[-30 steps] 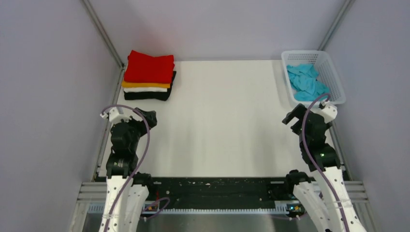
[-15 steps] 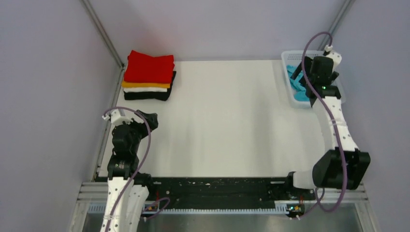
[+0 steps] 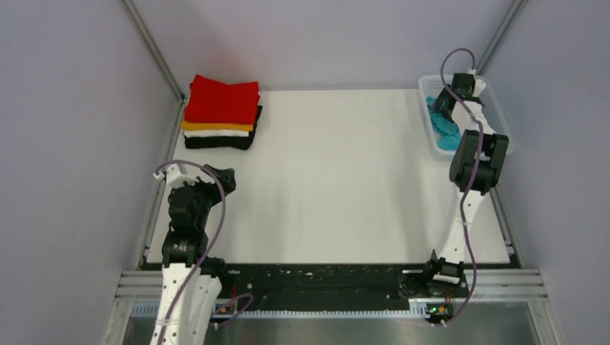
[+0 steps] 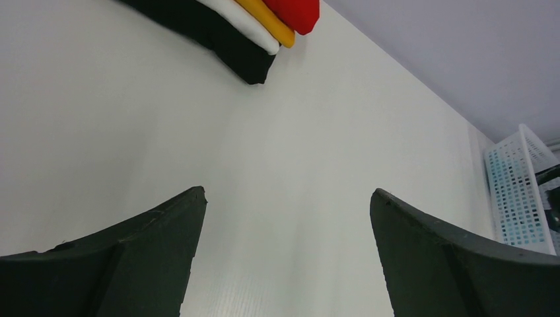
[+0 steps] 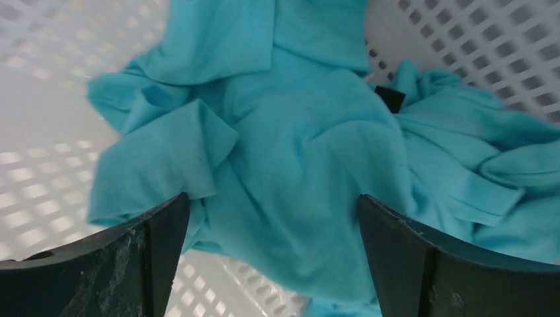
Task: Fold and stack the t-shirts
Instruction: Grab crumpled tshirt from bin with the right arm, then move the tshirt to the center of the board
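— Right wrist view: saw a crumpled turquoise-blue cotton t-shirt (image 5: 297, 152) lying in the white plastic mesh basket (image 5: 475, 46), straight below the right gripper (image 5: 274, 198). Jaws?
— Spread wide, held nothing. Same for left gripper (image 4: 287, 190), far off by the folded red-topped t-shirt stack (image 3: 221, 115).

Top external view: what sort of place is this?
Likely a lab robot cell: grey wall panels in metal framing, a white table, left arm and right arm bolted at its edge.

Folded shirt stack (image 3: 221, 115) far left on table (image 3: 338, 180); crumpled shirt (image 3: 444, 131) in basket (image 3: 430, 81) far right, right claw (image 5: 274, 201) above it.
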Motion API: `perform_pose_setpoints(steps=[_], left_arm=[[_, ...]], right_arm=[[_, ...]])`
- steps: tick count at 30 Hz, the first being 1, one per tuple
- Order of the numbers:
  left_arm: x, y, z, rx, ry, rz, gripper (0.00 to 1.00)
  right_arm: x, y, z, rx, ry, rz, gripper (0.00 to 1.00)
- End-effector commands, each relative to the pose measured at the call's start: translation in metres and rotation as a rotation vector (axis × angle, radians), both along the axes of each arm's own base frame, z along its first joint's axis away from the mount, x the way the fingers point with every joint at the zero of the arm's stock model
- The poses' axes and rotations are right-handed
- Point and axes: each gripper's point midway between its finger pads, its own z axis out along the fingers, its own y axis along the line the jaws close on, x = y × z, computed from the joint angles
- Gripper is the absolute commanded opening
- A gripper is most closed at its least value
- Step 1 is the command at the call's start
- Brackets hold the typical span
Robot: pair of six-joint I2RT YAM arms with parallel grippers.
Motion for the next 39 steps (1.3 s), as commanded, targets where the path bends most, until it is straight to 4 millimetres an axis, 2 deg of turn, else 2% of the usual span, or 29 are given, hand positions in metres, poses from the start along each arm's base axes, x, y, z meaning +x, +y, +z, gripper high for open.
perform_pose_setpoints(steps=[1,4,5,6,8,10,12,13,15,17,19,22,26,28,30,33,35,37,38,39], left_arm=[[0.005,0.0,0.017,0.014,-0.069,-0.007,0.99],[0.003,-0.007,0.02,0.011,-0.092,-0.046,0.99],[0.003,-0.009,0.021,0.011,-0.106,-0.061,0.99],[0.002,-0.01,0.021,0.011,-0.113,-0.067,0.99],[0.001,-0.008,0.023,0.011,-0.122,-0.051,0.99],[-0.001,-0.005,0.024,0.007,-0.119,-0.031,0.99],[-0.002,-0.007,0.026,0.003,-0.125,-0.04,0.99],[-0.002,-0.008,0.027,-0.003,-0.128,-0.047,0.99],[-0.002,-0.007,0.026,-0.006,-0.124,-0.042,0.99],[-0.002,-0.005,0.024,-0.016,-0.107,-0.026,0.99],[-0.003,-0.006,0.025,-0.032,-0.093,-0.025,0.99],[-0.004,-0.01,0.027,-0.057,-0.09,-0.04,0.99],[-0.008,-0.017,0.034,-0.079,-0.092,-0.074,0.99],[-0.013,-0.02,0.04,-0.084,-0.1,-0.09,0.99],[-0.017,-0.019,0.043,-0.108,-0.102,-0.075,0.99],[-0.023,-0.024,0.046,-0.145,-0.122,-0.087,0.99],[-0.027,-0.028,0.049,-0.159,-0.136,-0.111,0.99],[-0.029,-0.028,0.048,-0.163,-0.127,-0.106,0.99],[-0.03,-0.026,0.047,-0.162,-0.113,-0.093,0.99],[-0.031,-0.024,0.046,-0.158,-0.099,-0.079,0.99]], right_arm=[[0.01,-0.011,-0.018,0.021,0.006,-0.068,0.95],[0.005,-0.009,-0.051,0.048,0.044,-0.079,0.88],[0.003,-0.008,-0.059,0.057,0.052,-0.081,0.83],[0.002,-0.008,-0.065,0.069,0.052,-0.079,0.71],[0.002,-0.006,-0.065,0.094,0.035,-0.062,0.3],[0.003,-0.006,-0.045,0.084,-0.011,-0.048,0.0],[0.004,-0.007,-0.002,0.044,-0.082,-0.015,0.0],[0.004,-0.006,0.04,0.018,-0.153,0.013,0.0],[-0.004,0.002,0.108,-0.026,-0.262,0.079,0.0],[-0.022,0.017,0.177,-0.052,-0.373,0.16,0.0],[-0.049,0.038,0.23,-0.053,-0.468,0.232,0.0],[-0.087,0.085,0.295,-0.052,-0.595,0.398,0.0],[-0.135,0.191,0.354,-0.033,-0.679,0.753,0.0],[-0.162,0.249,0.378,-0.021,-0.728,0.936,0.0],[-0.191,0.297,0.397,0.027,-0.786,1.1,0.0],[-0.227,0.351,0.41,0.108,-0.846,1.314,0.0],[-0.241,0.373,0.405,0.163,-0.848,1.415,0.0],[-0.239,0.378,0.39,0.165,-0.817,1.42,0.0],[-0.233,0.375,0.377,0.157,-0.787,1.388,0.0],[-0.223,0.37,0.349,0.139,-0.724,1.344,0.06]])
